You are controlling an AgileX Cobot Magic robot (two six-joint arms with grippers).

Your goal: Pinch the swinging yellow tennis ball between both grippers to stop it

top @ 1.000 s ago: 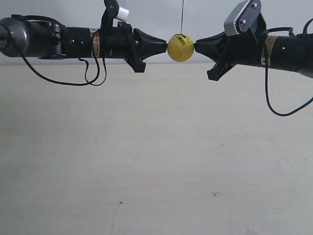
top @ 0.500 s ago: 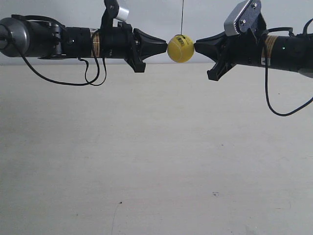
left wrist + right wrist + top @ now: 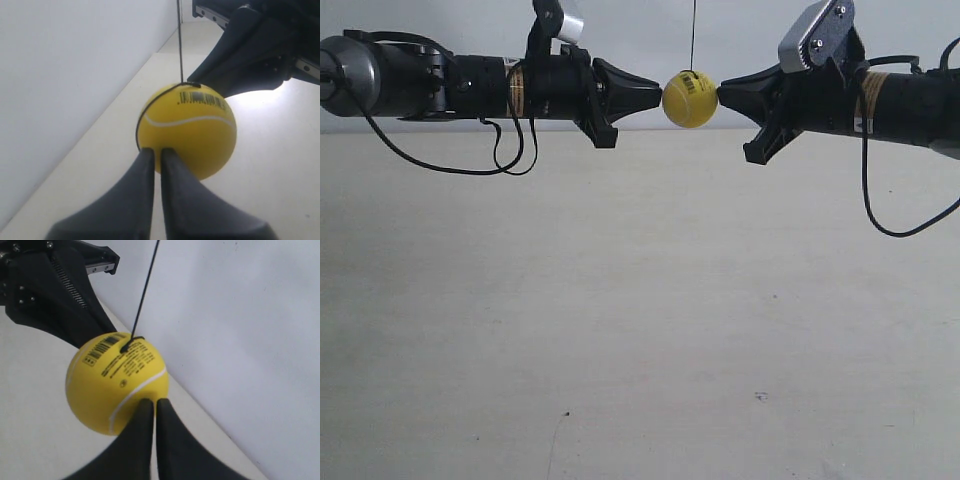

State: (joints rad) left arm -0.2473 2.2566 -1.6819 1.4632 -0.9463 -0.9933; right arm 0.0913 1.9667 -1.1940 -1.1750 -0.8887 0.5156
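The yellow tennis ball [image 3: 690,98] hangs on a thin dark string [image 3: 693,35] between two black pointed grippers. The gripper of the arm at the exterior view's left [image 3: 658,97] touches one side of the ball with its tip. The gripper of the arm at the exterior view's right [image 3: 722,97], under a grey metal block [image 3: 817,35], touches the opposite side. In the left wrist view, my left gripper [image 3: 157,151] is shut, its tips against the ball [image 3: 187,130]. My right gripper [image 3: 151,402] is likewise shut, tips pressing the ball [image 3: 117,382].
A pale tabletop [image 3: 640,300] lies well below the arms, with a plain white wall [image 3: 640,30] behind them. Black cables [image 3: 505,150] droop under the arm at the exterior view's left, and another cable [image 3: 880,215] loops under the other arm.
The ball has stayed still on its string, its printed label not visibly shifting. Both arms stay where they were, tips against the ball.
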